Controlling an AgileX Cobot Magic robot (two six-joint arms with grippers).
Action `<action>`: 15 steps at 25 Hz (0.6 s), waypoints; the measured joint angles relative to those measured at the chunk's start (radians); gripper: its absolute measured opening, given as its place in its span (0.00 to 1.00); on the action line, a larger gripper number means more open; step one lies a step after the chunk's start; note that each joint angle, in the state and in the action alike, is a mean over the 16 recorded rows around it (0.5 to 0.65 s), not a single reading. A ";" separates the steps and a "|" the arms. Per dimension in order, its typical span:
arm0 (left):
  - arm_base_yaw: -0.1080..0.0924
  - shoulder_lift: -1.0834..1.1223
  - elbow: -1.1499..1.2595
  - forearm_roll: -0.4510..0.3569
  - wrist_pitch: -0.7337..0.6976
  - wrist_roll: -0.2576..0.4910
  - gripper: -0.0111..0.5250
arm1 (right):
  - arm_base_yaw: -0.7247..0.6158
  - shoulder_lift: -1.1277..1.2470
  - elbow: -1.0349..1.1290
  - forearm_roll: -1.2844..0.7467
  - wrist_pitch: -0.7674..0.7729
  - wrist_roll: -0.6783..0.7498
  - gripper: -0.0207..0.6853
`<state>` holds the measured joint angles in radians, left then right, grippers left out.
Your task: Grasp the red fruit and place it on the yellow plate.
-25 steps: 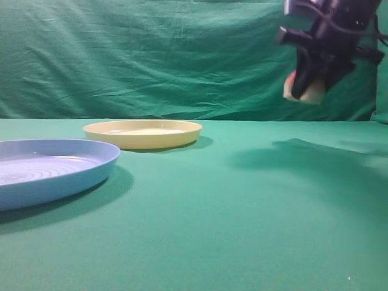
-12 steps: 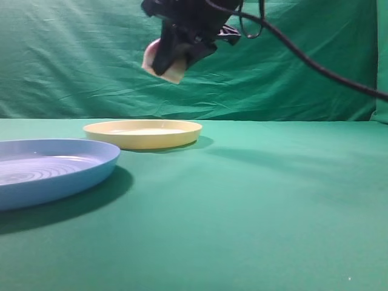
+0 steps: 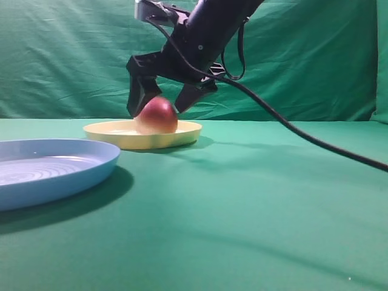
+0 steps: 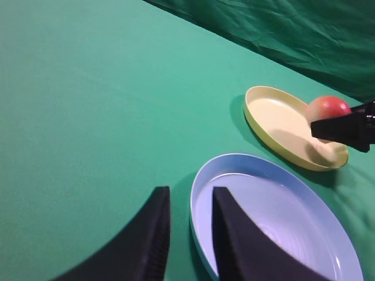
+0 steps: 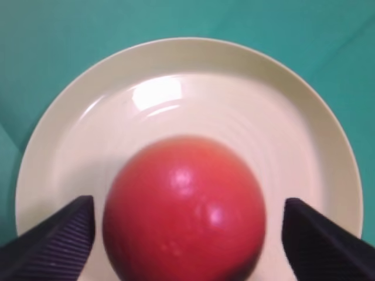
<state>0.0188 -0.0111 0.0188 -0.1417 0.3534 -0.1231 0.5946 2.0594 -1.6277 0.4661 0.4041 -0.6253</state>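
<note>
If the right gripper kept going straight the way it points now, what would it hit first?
The red fruit, which sits between the open fingers of the right gripper, right under it; beneath that, the yellow plate.

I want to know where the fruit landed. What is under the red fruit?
The yellow plate lies under the red fruit, whose rounded top faces up. The spot where the fruit meets the plate is hidden by the fruit itself.

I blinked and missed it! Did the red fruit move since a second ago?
Yes. The red fruit went left and down, from high on the right onto the yellow plate, which stayed put. The right gripper now has its jaws apart around it.
</note>
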 joint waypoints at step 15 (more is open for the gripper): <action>0.000 0.000 0.000 0.000 0.000 0.000 0.31 | 0.000 -0.443 0.057 -0.085 0.351 0.208 0.08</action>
<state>0.0188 -0.0111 0.0188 -0.1417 0.3534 -0.1231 0.5946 1.6163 -1.5711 0.3815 0.7552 -0.4172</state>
